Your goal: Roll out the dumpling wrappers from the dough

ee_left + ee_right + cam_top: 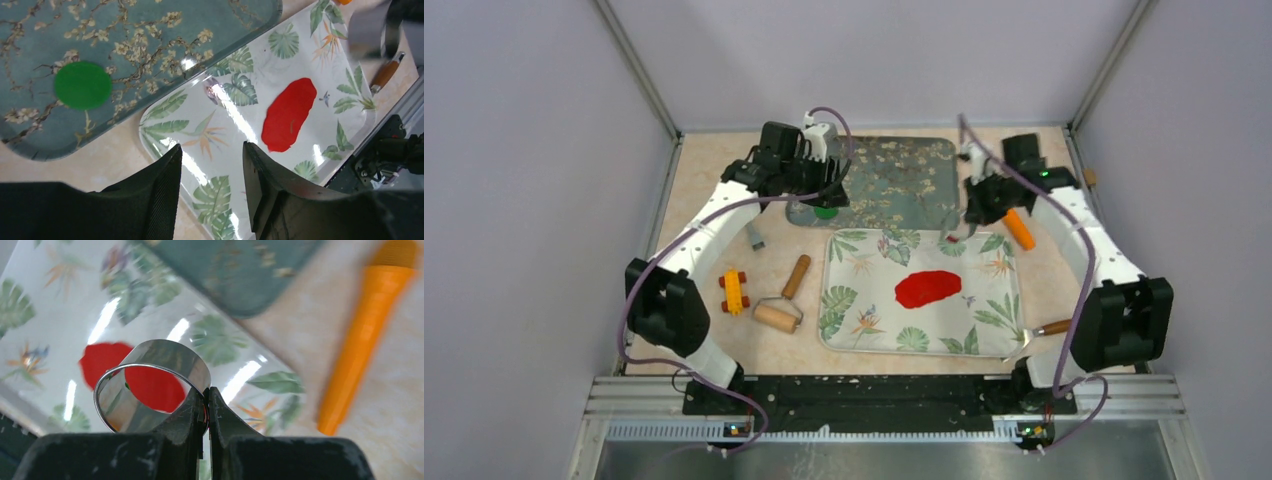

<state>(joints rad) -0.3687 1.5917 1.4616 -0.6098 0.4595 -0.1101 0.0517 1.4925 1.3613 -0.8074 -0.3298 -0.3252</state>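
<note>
Green wrapper (82, 85) is a flat round disc lying on the teal blossom tray (200, 15), near that tray's front left corner. Looks nice and even from the left wrist cam.

The left fingers (160, 200) hang over that corner, spread apart with nothing between them and not touching the disc.

Right next to the blossom tray, edges nearly meeting, is the white leaf-print tray (230, 115). A smooth oval slab of red dough (290, 115) lies flat around the middle of it.

The right fingers (225, 425) are pressed together on the wall of a shiny metal ring (165, 360), pinching its thin rim. That arm is up over the far right corner of the leaf tray, and through the ring you can see the red dough below. There's also a tiny red bit (951, 238) on the ring just by that arm, a reflection of the dough.

Other stuff on the desk (764, 355):
- an orange stick-shaped tool (360, 340), just off the leaf tray's far right corner
- a wooden rolling pin (776, 316), left of the leaf tray
- a yellow and red block thing (734, 291), just left of the roller
- a wooden-handled tool (1052, 327), at the leaf tray's near right corner
</note>
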